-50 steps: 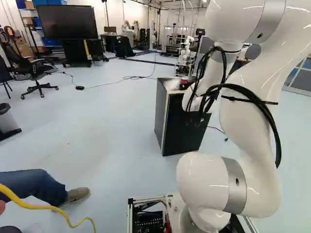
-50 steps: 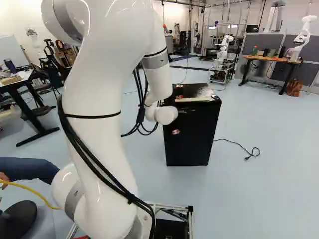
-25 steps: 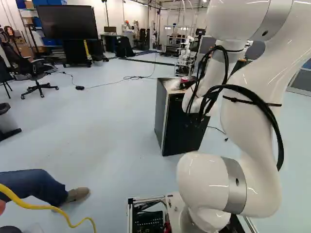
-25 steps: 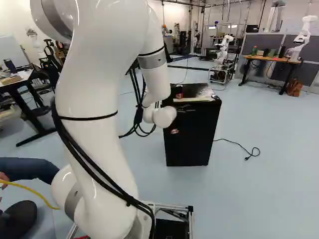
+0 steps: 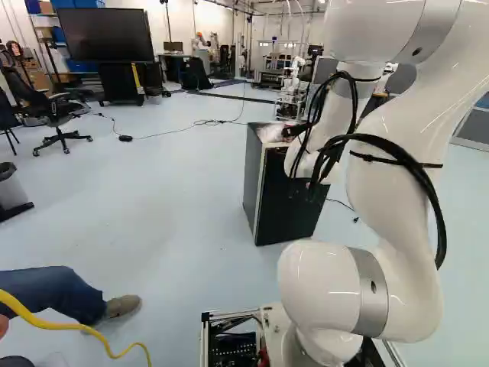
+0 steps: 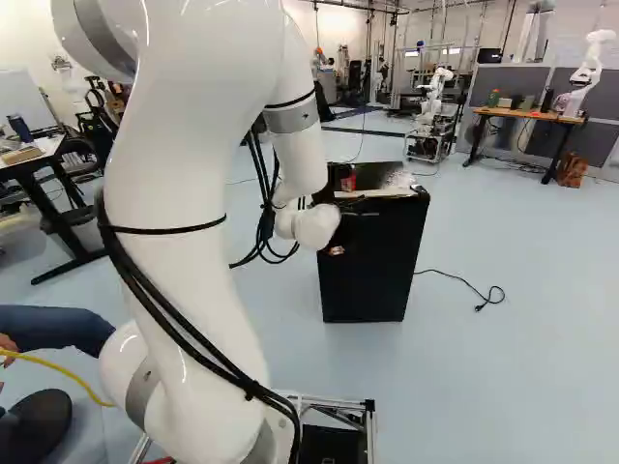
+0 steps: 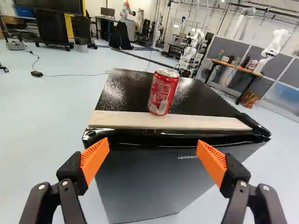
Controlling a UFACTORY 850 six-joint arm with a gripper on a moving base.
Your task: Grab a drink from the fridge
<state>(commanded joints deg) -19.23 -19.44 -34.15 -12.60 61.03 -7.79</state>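
A red drinks can [image 7: 163,91] is standing upright on the fridge top [image 7: 208,99], close to its front edge and a little nearer the left front corner than the right. A pale wooden strip [image 7: 187,122] is running along that front edge, and the can's foot is overlapping the strip's far side in the wrist view. The fridge [image 6: 377,275] is standing ahead of the base, its door closed.

The arm [image 6: 184,193] is reaching forward to the fridge's front, its wrist covering the left front corner in the right base view. There the gripper [image 6: 337,250] is showing, as far as I can tell, only as a small reddish patch against the door. In the wrist view the gripper [image 7: 153,152] is standing wide apart at its orange pads [image 7: 212,161], holding nothing, with the front edge lying ahead and the can farther on, lined up with the gap.

A black cord [image 6: 455,277] is trailing over the floor [image 6: 522,367] beyond the fridge's right side.
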